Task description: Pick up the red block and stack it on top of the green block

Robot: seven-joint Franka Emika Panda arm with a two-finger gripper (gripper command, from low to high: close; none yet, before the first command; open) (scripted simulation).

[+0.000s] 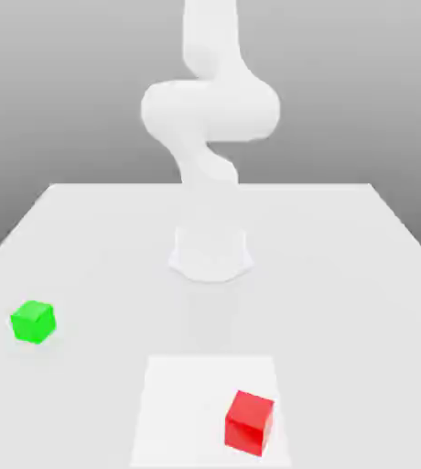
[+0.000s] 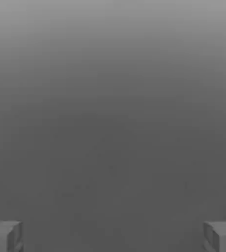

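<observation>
The red block [image 1: 250, 422] is a small cube resting on the white table [image 1: 342, 275], near its front edge and to the exterior view's right of centre. The green block [image 1: 33, 321] sits alone toward the exterior view's left, well apart from the red one. In the hand view my gripper [image 2: 113, 237] stands open. Its two grey fingertips [image 2: 5, 236] are far apart, with nothing between them and plain grey backdrop beyond.
The white arm [image 1: 210, 110] rises from its round base [image 1: 210, 253] at the table's middle, behind both blocks. A paler square patch [image 1: 187, 403] on the tabletop lies under the red block. The table's edges slant away on both sides.
</observation>
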